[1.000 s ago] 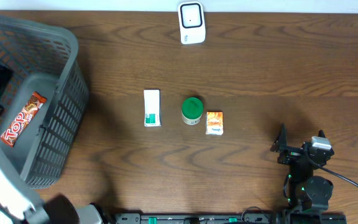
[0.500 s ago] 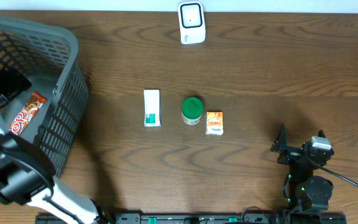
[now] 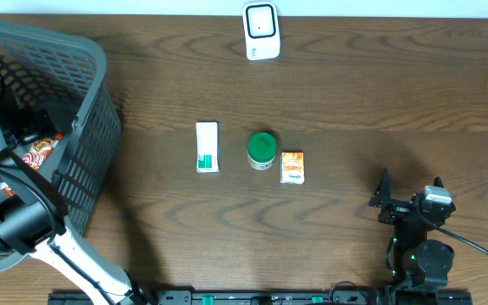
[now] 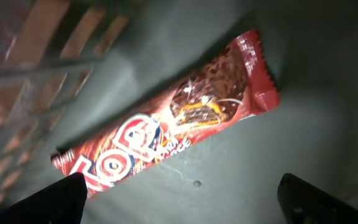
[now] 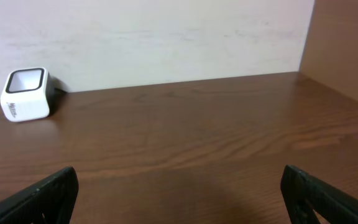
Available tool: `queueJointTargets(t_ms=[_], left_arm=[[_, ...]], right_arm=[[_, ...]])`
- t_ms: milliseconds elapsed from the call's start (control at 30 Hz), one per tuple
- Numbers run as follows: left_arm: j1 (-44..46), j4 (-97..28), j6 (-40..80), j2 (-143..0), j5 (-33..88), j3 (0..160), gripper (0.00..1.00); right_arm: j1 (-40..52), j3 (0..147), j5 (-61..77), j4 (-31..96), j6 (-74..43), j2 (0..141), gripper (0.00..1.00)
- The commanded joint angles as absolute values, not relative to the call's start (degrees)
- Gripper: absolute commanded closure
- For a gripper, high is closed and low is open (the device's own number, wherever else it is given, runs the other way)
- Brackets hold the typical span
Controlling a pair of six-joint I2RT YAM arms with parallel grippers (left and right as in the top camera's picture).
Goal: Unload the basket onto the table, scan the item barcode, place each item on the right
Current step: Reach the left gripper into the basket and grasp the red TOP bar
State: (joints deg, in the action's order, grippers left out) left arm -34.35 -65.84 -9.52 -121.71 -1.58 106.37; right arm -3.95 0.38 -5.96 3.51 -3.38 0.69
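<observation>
Overhead: we find the grey basket (image 3: 100, 76) at the left of the bench (image 3: 354, 102). The left arm (image 3: 24, 216) extends into it, above a red snack bar (image 3: 41, 151). A white box (image 3: 207, 146), a green-lidded tub (image 3: 262, 149) and an orange sachet (image 3: 292, 167) sit in a row mid-bench. The scanner (image 3: 261, 31) stands at the far edge.

Left wrist: the left jaws are fully apart and empty. The bar lies flat on the basket floor just ahead, untouched.

Right wrist: the right jaws are wide open and empty, above the bench at near right.
</observation>
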Motion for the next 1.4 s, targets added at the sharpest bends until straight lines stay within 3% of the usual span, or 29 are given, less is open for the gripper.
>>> queueJointTargets(t_ms=[0, 767, 1367], left_arm=[[-34.3, -65.1, -18.8, -121.8, 2.5, 105.6, 0.02], [-34.3, -51.2, -22.9, -121.9, 2.3, 91.9, 0.02], [-35.1, -42.9, -20.3, -121.8, -1.1, 90.8, 0.02]], right_arm=[[-3.3, 0.3, -5.9, 3.7, -2.7, 0.4, 0.01], [-3.3, 0.3, -5.9, 3.7, -2.7, 0.4, 0.01], [-3.3, 0.3, -5.9, 3.7, -2.7, 0.4, 0.01]])
